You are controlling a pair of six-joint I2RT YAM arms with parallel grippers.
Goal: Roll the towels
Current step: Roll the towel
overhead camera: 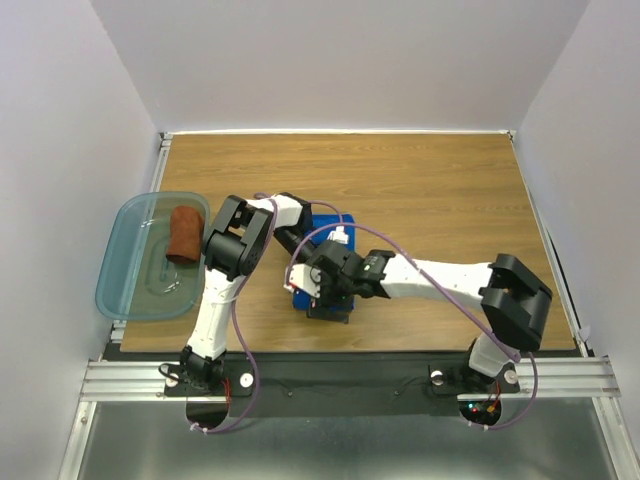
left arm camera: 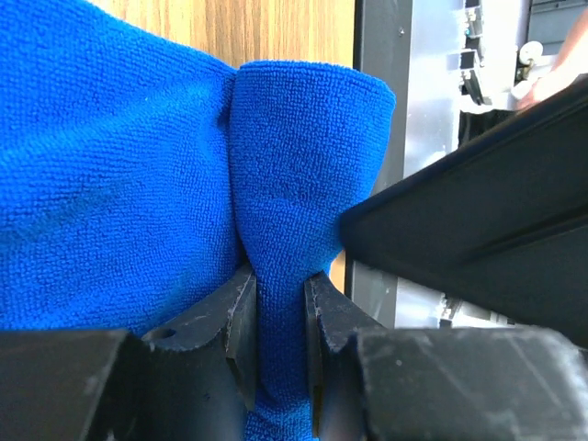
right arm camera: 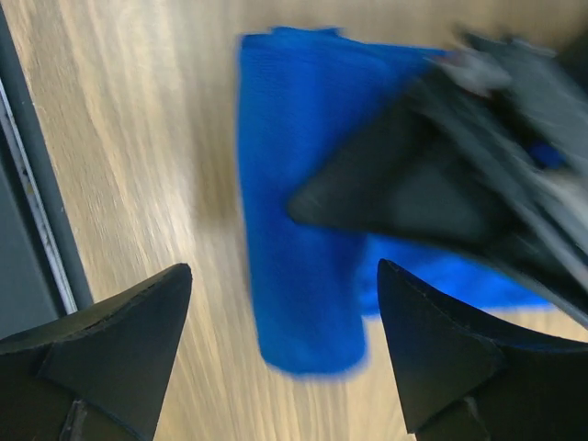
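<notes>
Blue towel (left arm camera: 303, 165): fold pinched tight between the fingers of your left gripper (left arm camera: 279, 308). Your right gripper (right arm camera: 282, 274): fingers spread apart, towel's rolled end ahead, in the gap.

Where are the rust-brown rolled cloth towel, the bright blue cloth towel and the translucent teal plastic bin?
rust-brown rolled cloth towel (overhead camera: 186, 233): top view, middle of the roll.
bright blue cloth towel (left arm camera: 308, 156): left wrist view, the bunched upright fold.
translucent teal plastic bin (overhead camera: 135, 265): top view, bare floor near its left wall.

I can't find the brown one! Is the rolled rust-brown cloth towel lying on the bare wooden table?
No, the rolled rust-brown cloth towel lies inside the translucent teal plastic bin.
</notes>
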